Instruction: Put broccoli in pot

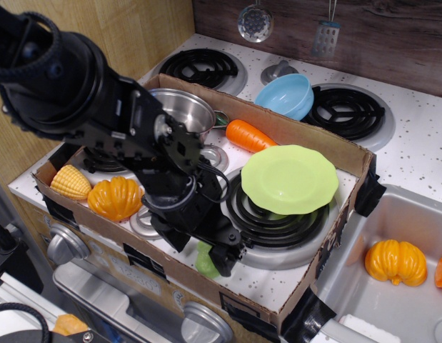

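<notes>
wall (392, 36): dark wood boards | side panel (128, 28): light wood | countertop (420, 150): white, speckled

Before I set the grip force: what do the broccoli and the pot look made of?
The broccoli looks like pale-green moulded plastic with a dull finish; the pincer hides most of it, so that is tentative. The pot looks like polished stainless steel: silvery, with bright reflections on its wall and rim.

1. There were two orange pumpkins (115, 198) (395, 261).
2. There was one broccoli (206, 260), one pot (181, 108), one carrot (250, 135) and one corn cob (70, 182).
3. There was one green plate (289, 179) and one blue bowl (286, 95).
</notes>
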